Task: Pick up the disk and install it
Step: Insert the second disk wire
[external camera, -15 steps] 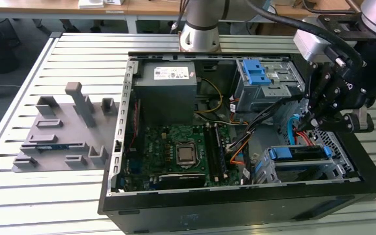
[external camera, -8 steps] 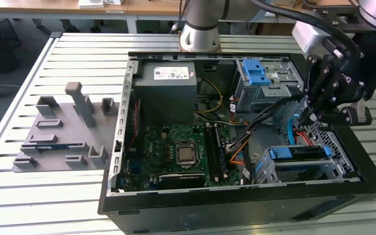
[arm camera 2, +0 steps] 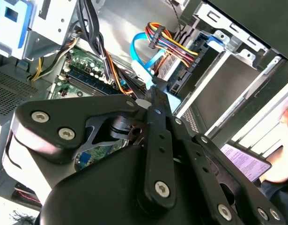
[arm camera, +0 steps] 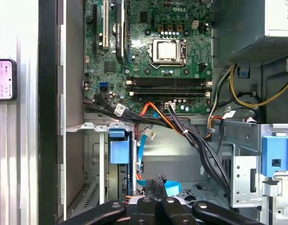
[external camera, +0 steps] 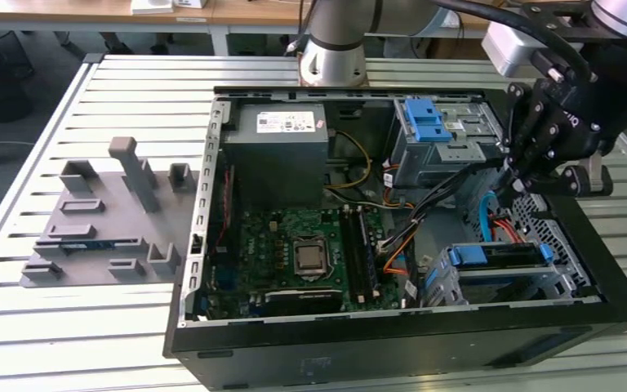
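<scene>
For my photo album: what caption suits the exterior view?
Robot gripper poised inside an open computer case above its drive bay.

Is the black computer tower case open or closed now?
Open: the black metal tower case has its side uncovered, exposing the green motherboard.

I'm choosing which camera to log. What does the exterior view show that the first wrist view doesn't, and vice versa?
Exterior view adds: the grey fixture on the table beside the case, and the arm's base behind it. First wrist view adds: a small black device with a pink label, lying outside the case. Both: the motherboard, its CPU socket, the power supply and the gripper.
</scene>
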Controlling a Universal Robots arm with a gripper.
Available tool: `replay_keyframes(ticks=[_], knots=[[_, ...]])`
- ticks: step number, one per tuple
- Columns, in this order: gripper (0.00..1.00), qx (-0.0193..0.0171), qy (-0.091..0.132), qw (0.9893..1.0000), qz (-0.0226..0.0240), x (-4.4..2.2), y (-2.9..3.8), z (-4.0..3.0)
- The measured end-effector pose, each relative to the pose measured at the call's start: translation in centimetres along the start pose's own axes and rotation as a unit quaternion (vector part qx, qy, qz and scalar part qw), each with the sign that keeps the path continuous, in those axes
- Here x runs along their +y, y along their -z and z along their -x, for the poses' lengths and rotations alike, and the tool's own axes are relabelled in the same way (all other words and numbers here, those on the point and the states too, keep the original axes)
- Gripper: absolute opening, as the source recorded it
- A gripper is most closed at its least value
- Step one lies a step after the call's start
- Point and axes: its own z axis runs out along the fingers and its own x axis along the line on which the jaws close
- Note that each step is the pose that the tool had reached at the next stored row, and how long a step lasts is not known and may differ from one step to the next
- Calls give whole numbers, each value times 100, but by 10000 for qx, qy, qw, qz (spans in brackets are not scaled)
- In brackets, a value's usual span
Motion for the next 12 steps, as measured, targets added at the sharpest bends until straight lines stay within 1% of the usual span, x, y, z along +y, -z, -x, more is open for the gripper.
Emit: replay_keyframes(ticks=[2, 7, 12], knots=[[11, 2, 0, 10000, 0, 0, 0, 17], [11, 7, 0, 10000, 0, 1, 12, 30], [11, 57, 0, 10000, -1, 2, -3, 52]])
